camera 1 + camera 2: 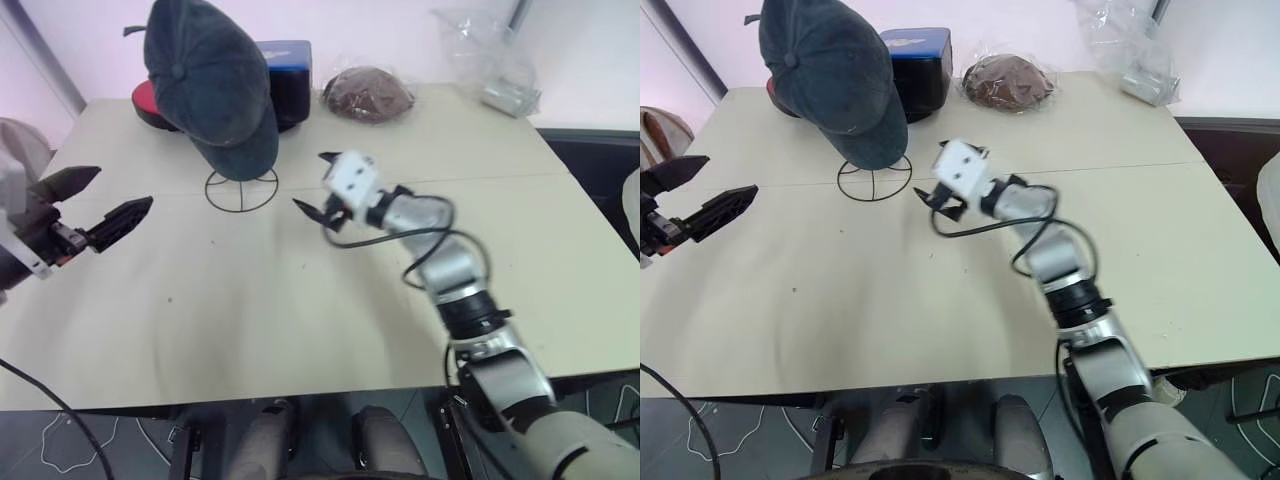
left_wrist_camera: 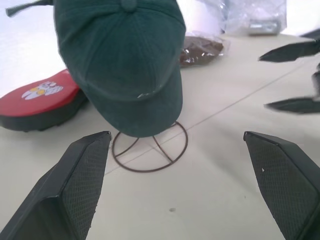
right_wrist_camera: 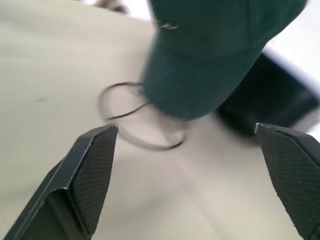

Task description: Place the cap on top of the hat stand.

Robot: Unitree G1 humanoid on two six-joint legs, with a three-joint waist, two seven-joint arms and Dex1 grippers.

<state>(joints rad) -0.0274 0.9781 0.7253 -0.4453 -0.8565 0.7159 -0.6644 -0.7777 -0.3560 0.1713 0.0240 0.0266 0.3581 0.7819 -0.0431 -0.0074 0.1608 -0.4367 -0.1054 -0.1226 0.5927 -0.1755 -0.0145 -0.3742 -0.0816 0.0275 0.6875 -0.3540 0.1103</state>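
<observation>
The cap [image 1: 212, 85] sits atop the hat stand [image 1: 241, 189], brim drooping toward its ring base. Both the left gripper [image 1: 105, 203] and right gripper [image 1: 318, 200] stand wide open, empty and apart from it; the placing looks done.

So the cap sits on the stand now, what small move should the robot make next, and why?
Probably draw the right gripper back a little from the hat stand. The cap already rests over the stand's top, brim hanging down toward the ring base, and both grippers are open and empty; the left gripper is already well apart. Backing off avoids knocking the cap.
</observation>
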